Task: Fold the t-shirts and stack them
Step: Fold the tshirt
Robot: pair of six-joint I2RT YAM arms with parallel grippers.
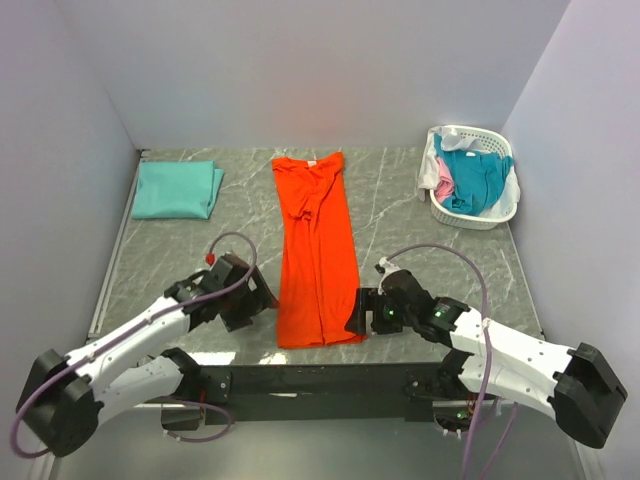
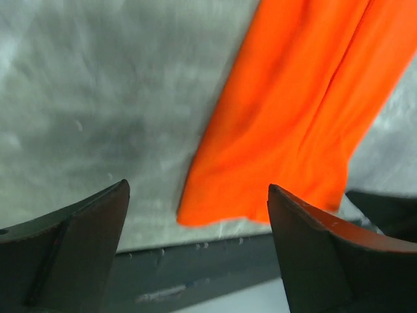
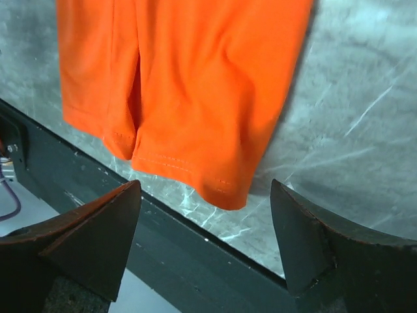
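An orange t-shirt lies folded into a long narrow strip down the middle of the table, collar at the far end. My left gripper sits low beside its near left corner, jaws open and empty. In the left wrist view the orange hem corner lies just beyond the fingers. My right gripper is at the near right corner, also open; its wrist view has the stitched hem just ahead of the fingertips. A folded mint-green t-shirt rests at the back left.
A white slotted basket at the back right holds teal, pink and white t-shirts. The table's dark front edge runs right under both grippers. Grey walls close in the table on three sides.
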